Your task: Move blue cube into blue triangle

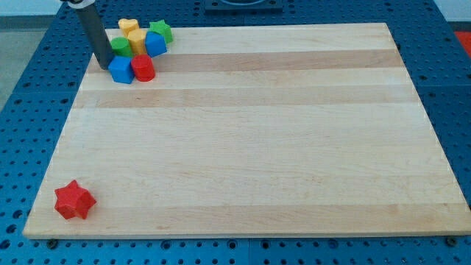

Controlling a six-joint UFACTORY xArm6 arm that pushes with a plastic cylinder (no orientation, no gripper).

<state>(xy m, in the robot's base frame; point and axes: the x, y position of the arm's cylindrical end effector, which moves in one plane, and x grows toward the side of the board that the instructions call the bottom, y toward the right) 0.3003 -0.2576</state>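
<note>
The bench (250, 140) is a pale wooden board lying on a blue perforated surface (29, 110). My tip (104, 66) stands near the board's top left corner, just at the view's left of the blue cube (121, 71), close enough that contact cannot be ruled out. No jaws are fitted to this rod, so their state cannot be told.

The blue cube sits at the lower left edge of a tight cluster. Touching it on the view's right is a red cylinder-like block (143, 68). Above these sit a green block (121, 46) (partly behind the rod), a yellow block (137, 38), a yellow heart (129, 26), the blue triangle (155, 44) and a green star (160, 30). The blue triangle lies up and to the right of the blue cube, with the red block between them.

A red star (74, 200) lies alone near the bottom left corner, well apart from the cluster.
</note>
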